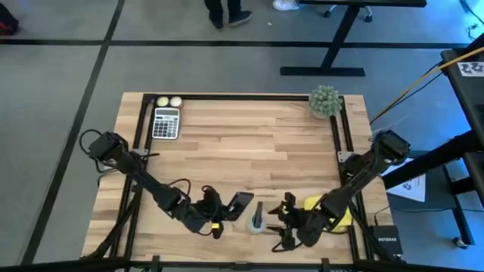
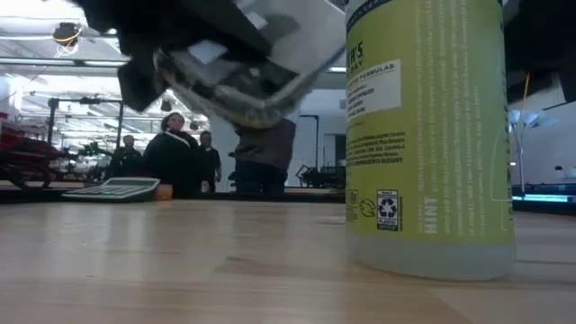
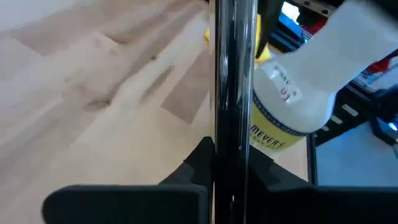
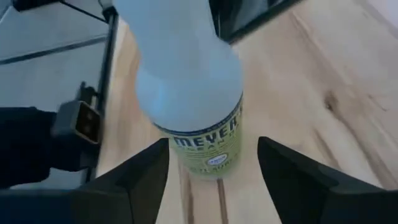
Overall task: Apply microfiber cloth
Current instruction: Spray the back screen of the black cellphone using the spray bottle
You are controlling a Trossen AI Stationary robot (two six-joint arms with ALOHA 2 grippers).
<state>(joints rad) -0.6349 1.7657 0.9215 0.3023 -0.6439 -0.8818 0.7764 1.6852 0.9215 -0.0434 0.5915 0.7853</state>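
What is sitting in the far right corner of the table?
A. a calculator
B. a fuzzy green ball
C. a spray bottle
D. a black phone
B: in the high view the fuzzy green ball rests at the table's far right corner, while the calculator lies near the far left corner.

microfiber cloth (image 1: 334, 211) mostly hidden under right arm, spray bottle (image 2: 427, 135) top cut off
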